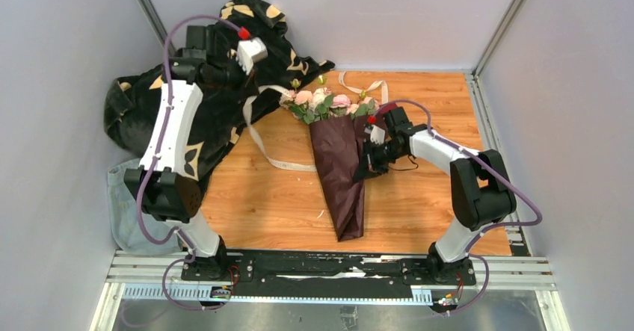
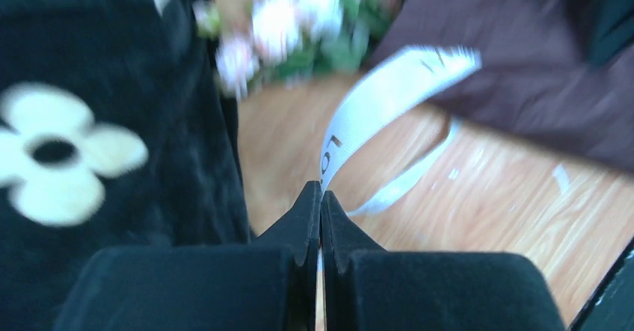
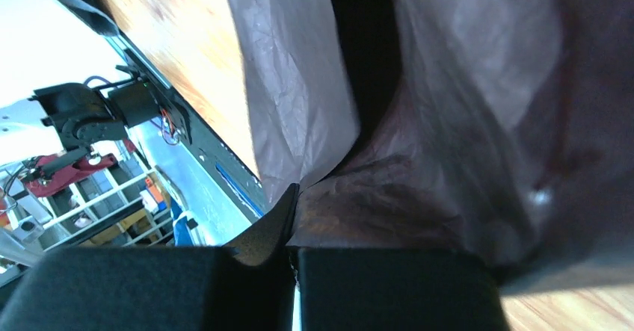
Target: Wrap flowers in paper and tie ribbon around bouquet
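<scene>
The bouquet lies in the middle of the wooden table: pink and cream flowers (image 1: 323,99) stick out of a long dark maroon paper (image 1: 340,168) cone pointing toward the near edge. The cream ribbon (image 1: 262,140) trails in a loop on the table left of the cone, and a further length shows behind the flowers. My left gripper (image 2: 321,190) is shut on the ribbon (image 2: 389,92), held up over the blanket's edge at the back left (image 1: 250,77). My right gripper (image 1: 370,163) sits against the cone's right side, shut on a fold of the paper (image 3: 419,196).
A black flower-patterned blanket (image 1: 142,107) is heaped at the back left under the left arm. A blue denim cloth (image 1: 123,208) lies at the left near the arm's base. Grey walls close in three sides; a metal rail (image 1: 329,275) runs along the near edge.
</scene>
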Controlling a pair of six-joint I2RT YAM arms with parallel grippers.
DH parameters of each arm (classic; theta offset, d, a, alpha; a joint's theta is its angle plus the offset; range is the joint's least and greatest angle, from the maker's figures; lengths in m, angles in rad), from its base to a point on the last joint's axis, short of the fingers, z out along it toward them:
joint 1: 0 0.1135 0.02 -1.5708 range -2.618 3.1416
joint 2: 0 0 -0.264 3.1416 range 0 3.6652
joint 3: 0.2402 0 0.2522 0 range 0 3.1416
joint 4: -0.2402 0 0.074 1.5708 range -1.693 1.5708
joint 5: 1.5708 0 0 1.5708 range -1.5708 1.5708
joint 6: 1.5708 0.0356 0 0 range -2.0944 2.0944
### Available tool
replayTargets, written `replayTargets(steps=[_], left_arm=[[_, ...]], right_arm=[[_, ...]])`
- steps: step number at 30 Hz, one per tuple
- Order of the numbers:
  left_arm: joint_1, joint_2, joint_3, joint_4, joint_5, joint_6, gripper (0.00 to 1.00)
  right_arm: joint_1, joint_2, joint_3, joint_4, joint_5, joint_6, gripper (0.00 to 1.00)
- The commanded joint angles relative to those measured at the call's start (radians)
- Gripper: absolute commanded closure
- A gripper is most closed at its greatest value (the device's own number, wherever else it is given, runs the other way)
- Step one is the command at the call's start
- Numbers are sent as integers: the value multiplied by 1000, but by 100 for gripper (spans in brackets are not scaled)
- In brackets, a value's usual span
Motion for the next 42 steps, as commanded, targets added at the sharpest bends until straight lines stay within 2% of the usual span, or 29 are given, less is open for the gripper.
replayTargets(steps=[1, 3, 6, 8, 12, 14, 17, 20, 23, 27, 30, 33, 35, 37, 40, 42], left_arm=[[-17, -72, 211, -14, 319, -257, 100], [-59, -86, 262, -13, 346, -315, 100], [-191, -133, 210, -11, 332, -310, 100], [-298, -162, 121, 19, 338, -300, 100], [-465, -153, -93, 191, 285, -372, 100], [-481, -111, -210, 340, 280, -479, 100], [-480, -44, -393, 606, 162, -645, 100], [-487, 68, -500, 819, 112, -772, 100], [-513, 210, -468, 793, 57, -752, 100], [-531, 358, -395, 696, 5, -723, 100], [-531, 386, -413, 694, -27, -711, 100], [-532, 389, -437, 707, -23, -707, 100], [-530, 394, -446, 718, -15, -720, 100], [-530, 403, -445, 720, -8, -731, 100], [-532, 405, -450, 717, -3, -737, 100], [-532, 404, -457, 713, 2, -734, 100]], right_arm=[[63, 0, -109, 119, -6, 65, 100], [92, 6, -149, 152, -1, 72, 100], [119, 13, -176, 188, 5, 71, 100], [121, 15, -180, 197, 17, 63, 100], [122, 27, -160, 181, 54, 28, 100], [121, 32, -158, 181, 63, 25, 93], [122, 22, -174, 189, 75, 42, 70], [123, -28, -197, 201, 100, 75, 60], [123, -110, -187, 160, 136, 84, 55], [120, -232, -108, -24, 259, 41, 54], [90, -303, -5, -198, 389, -15, 53], [-5, -341, 87, -239, 518, -37, 50], [-84, -311, 138, -172, 584, -45, 50], [-141, -215, 227, -111, 647, -68, 51], [-172, -9, 432, -73, 754, -143, 50], [-176, 146, 567, -66, 756, -209, 47]])
